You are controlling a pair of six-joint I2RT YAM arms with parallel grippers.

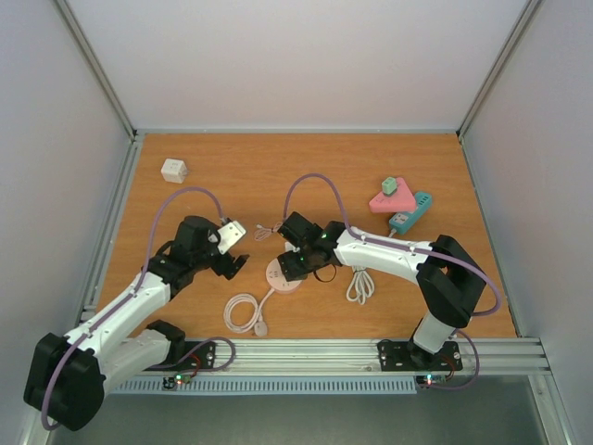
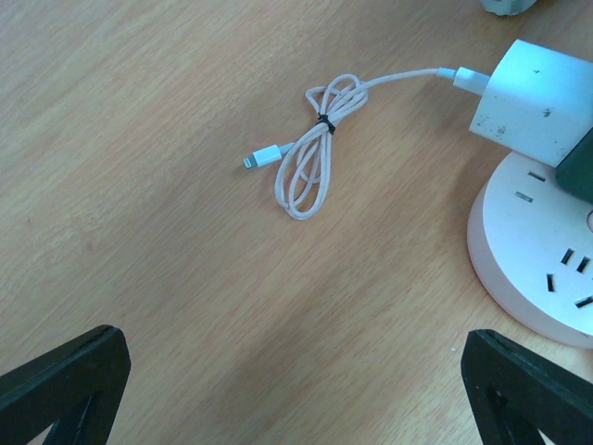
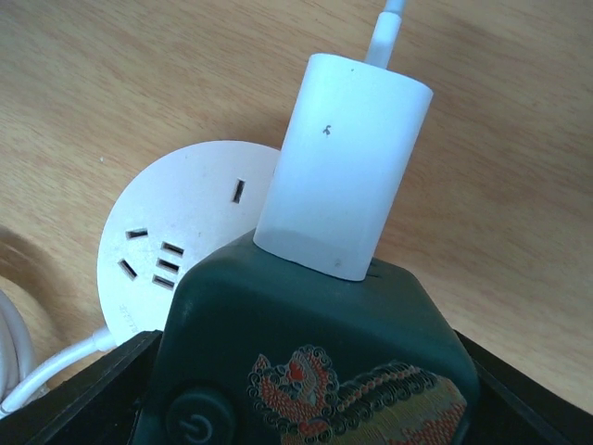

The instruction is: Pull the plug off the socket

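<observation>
A white plug block (image 3: 347,158) with a thin cable stands in a dark green cube adapter (image 3: 315,352). The adapter sits on a round white socket (image 3: 185,213) near the table's middle (image 1: 283,275). My right gripper (image 3: 315,399) has one black finger pressed against each side of the green cube. My left gripper (image 2: 296,389) is open over bare wood, just left of the socket (image 2: 528,250). The plug block (image 2: 533,102) lies ahead and to the right of it, with nothing between its fingertips (image 2: 56,380).
The plug's thin cable is tied in a small bundle (image 2: 310,158). The socket's thick white cord is coiled near the front edge (image 1: 244,313). Another white cord (image 1: 359,286) lies under the right arm. A white cube (image 1: 173,170) sits far left, pink and teal power strips (image 1: 398,199) far right.
</observation>
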